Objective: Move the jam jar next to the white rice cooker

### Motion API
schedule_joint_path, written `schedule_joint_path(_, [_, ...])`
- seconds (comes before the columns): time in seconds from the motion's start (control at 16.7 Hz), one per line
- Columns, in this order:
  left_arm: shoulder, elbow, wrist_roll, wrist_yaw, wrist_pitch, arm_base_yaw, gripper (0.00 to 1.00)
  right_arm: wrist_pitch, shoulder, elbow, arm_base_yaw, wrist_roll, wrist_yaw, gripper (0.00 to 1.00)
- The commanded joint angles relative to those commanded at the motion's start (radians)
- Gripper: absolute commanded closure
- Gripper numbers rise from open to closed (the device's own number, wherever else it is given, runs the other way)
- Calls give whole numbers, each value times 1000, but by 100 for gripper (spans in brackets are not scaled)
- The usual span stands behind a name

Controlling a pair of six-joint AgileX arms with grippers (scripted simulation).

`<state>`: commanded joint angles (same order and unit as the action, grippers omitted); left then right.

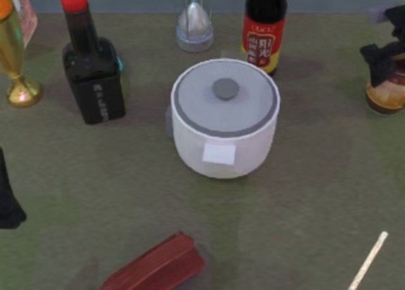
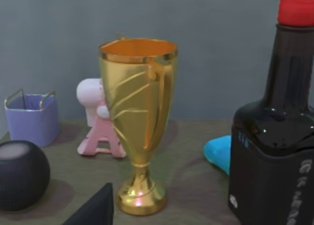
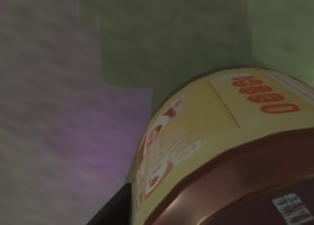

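1. Large white cylindrical rice cooker [image 1: 224, 118] sits mid-table, the drop-off target.
2. Small squat glass jam jar [image 1: 386, 95] stands at the table's right edge, well apart from it.
3. Right gripper [image 1: 382, 54] sits over the jar for a grasp; finger state: cannot tell.
4. Left gripper [image 1: 9, 201] parked at the left edge.

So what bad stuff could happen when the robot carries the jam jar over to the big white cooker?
1. The right gripper sits on top of the jam jar at the table's right edge. How firmly it grips can't be seen, so the jar might slip.
2. The tall dark bottle with the red-yellow label stands close behind the white rice cooker; a wide swing might knock it.
3. Setting down too close might bump the cooker.
The left gripper is parked at the left edge.
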<state>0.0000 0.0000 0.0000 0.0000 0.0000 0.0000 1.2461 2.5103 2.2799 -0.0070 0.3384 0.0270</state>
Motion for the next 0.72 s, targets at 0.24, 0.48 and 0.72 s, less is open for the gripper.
schedule_joint_path(0.24, [0, 0, 0, 0, 0, 0, 0, 0, 0, 0, 0, 0, 0, 100])
schedule_joint_path(0.48, [0, 0, 0, 0, 0, 0, 0, 0, 0, 0, 0, 0, 0, 100])
schedule_joint_path(0.72, [0, 0, 0, 0, 0, 0, 0, 0, 0, 0, -4, -2, 0, 100])
